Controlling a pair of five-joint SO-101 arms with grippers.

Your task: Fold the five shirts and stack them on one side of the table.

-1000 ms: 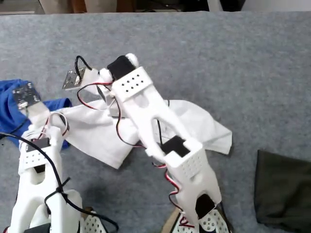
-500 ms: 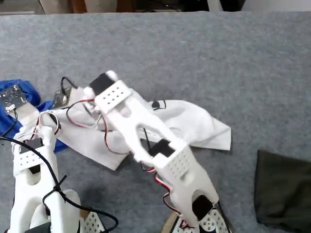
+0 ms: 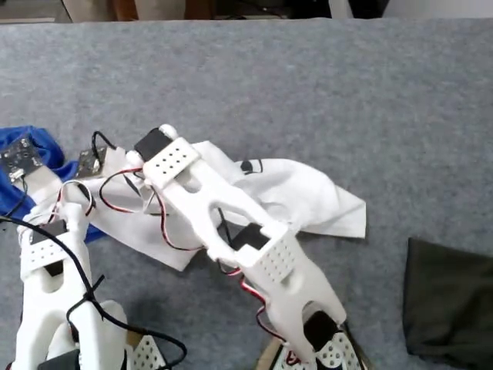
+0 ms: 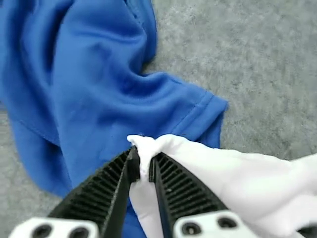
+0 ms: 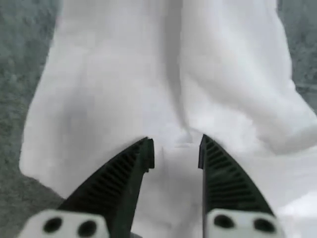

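Tightly on white shirt (image 4: 218, 163): left fingers (image 4: 111, 186).

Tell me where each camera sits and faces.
High view: fixed above the table, looking down on left arm, right arm, white shirt, blue shirt, dark cloth.
Left wrist view: on left arm, facing left gripper pinching white shirt over blue shirt.
Right wrist view: on right arm, facing open right gripper over white shirt.
Shared: all show the white shirt.

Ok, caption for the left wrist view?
Left jaws pinch the edge of a white shirt over a crumpled blue shirt.
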